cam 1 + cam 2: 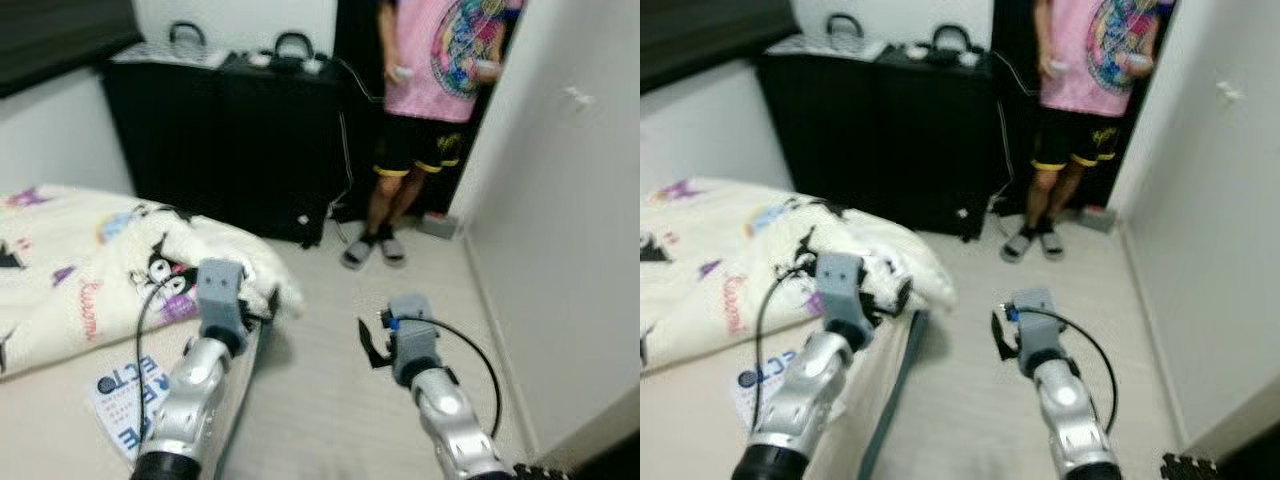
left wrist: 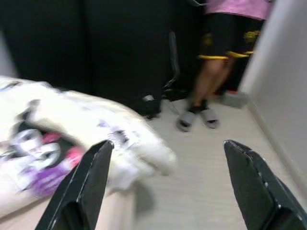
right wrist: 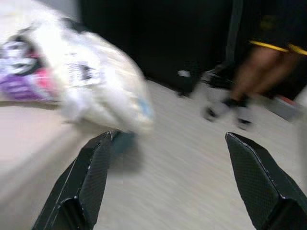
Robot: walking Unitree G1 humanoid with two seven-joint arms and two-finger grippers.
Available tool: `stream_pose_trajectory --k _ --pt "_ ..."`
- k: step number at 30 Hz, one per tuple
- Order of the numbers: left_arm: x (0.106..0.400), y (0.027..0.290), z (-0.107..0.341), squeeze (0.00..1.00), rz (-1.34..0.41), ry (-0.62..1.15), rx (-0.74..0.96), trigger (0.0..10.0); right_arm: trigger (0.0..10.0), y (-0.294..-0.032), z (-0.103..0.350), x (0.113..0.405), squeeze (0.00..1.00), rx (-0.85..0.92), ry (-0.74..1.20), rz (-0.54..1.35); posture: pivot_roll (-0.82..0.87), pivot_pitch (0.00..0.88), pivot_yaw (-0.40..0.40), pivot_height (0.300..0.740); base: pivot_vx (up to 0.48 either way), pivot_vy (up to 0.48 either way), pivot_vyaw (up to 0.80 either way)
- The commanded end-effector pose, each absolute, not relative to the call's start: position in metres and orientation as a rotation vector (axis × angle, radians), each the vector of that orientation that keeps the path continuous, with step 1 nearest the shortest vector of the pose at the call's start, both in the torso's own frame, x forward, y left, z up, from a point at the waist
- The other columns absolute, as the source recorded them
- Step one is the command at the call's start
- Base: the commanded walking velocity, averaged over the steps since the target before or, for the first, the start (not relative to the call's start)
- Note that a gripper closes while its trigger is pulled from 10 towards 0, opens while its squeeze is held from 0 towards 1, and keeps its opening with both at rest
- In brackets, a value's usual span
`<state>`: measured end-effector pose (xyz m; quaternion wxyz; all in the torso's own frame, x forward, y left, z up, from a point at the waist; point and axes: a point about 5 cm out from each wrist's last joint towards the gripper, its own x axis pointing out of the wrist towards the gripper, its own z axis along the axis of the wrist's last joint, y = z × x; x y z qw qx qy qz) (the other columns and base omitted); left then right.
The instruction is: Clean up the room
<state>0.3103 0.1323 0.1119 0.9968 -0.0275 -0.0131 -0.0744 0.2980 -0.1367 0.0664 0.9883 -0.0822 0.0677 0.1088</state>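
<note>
From where I stand the robot is facing the open floor beside the bed [image 1: 40,400], with the rumpled cartoon-print blanket [image 1: 120,260] piled at about ten o'clock, its corner spilling over the mattress edge toward the floor [image 1: 320,400]. The left gripper [image 2: 168,177] hangs just beside that drooping corner with its fingers spread wide and nothing in them; the right gripper [image 3: 168,182] is out over the floor at about five o'clock, equally wide and empty. A person [image 1: 430,90] stands at one o'clock by the black cabinet [image 1: 230,130]. I'd say the blanket is the thing to tidy first: bring both grippers low onto the hanging corner, pinch a thick fold, and lift it back onto the bed slowly, keeping clear of the person's feet
</note>
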Motion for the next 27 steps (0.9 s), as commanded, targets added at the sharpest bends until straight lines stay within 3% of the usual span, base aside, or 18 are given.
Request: stream_pose_trajectory --k 1,27 --pt "0.3079 0.1299 0.1056 0.00 -0.147 0.001 -0.057 10.0 10.0 -0.1406 0.0621 0.2967 0.00 -0.170 0.156 0.215 0.01 0.000 -0.072 0.740 0.000 0.000 0.80" --pt "0.3108 0.1291 0.1056 0.00 -0.168 0.009 -0.034 10.0 10.0 -0.1332 0.0629 0.3011 0.00 -0.171 0.145 0.240 0.03 0.000 -0.070 0.740 0.000 0.000 0.80"
